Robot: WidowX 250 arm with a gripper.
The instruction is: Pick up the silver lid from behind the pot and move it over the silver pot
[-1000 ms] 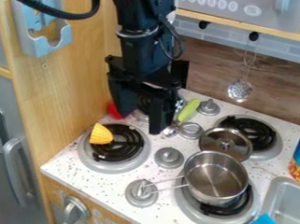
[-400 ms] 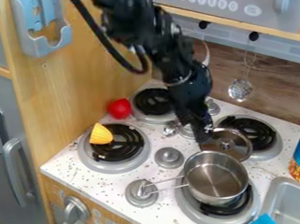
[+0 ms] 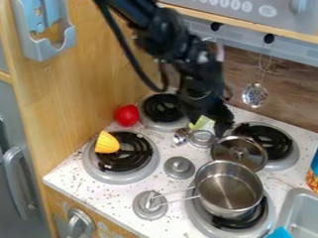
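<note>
The gripper (image 3: 213,124) is seen near the green item (image 3: 201,123), left of the lid (image 3: 240,154); whether it is wide or narrow cannot be told.

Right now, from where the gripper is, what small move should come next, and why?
Probably a slight easing down toward the green item, since the gripper is right beside it, keeping clear of the pot lid close by.

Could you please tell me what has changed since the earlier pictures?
The end effector moved toward the picture's right, then slightly back from the lid, and is now by the green utensil; any grasp is unclear. The saucepan, lid and red ball stayed put.
</note>
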